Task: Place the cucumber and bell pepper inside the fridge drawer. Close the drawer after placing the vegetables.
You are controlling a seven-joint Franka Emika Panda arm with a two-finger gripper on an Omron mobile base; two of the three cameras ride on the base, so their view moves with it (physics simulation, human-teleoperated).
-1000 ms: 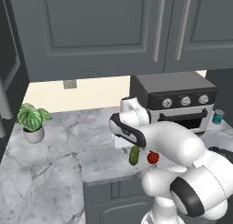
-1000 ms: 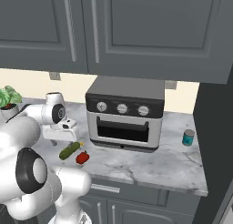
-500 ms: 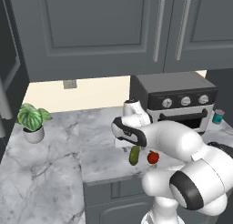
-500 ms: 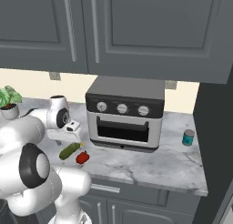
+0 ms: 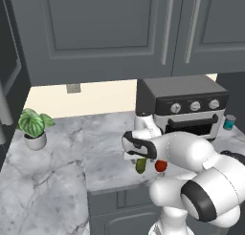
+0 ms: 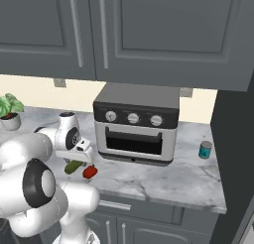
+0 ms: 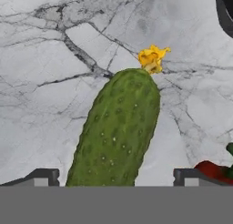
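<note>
Along the back wall, grey cabinets (image 5: 110, 33) hang above a marble counter (image 5: 62, 153), and a black toaster oven (image 6: 136, 124) stands on that counter against the cream wall. From the left base camera a potted plant (image 5: 33, 129) sits well apart at the counter's left end, and a small teal can (image 6: 205, 150) stands right of the oven; the right base camera shows that can more clearly, with bare marble between it and the oven.

At the counter's front edge the cucumber (image 7: 116, 136) lies flat on the marble, with the red bell pepper (image 6: 89, 171) just beside it. Both base cameras show the pair side by side under the arm's wrist, but the arm hides how the gripper (image 7: 116, 177) meets them. Looking down from the hand, the cucumber runs lengthwise between the two dark fingertips (image 7: 43, 176), which stand spread on either side of it with marble visible between each tip and the skin, so the gripper is released and not yet touching. That same close look reveals a small yellow blossom (image 7: 152, 58) at the cucumber's far end and a sliver of the pepper at the lower right.
</note>
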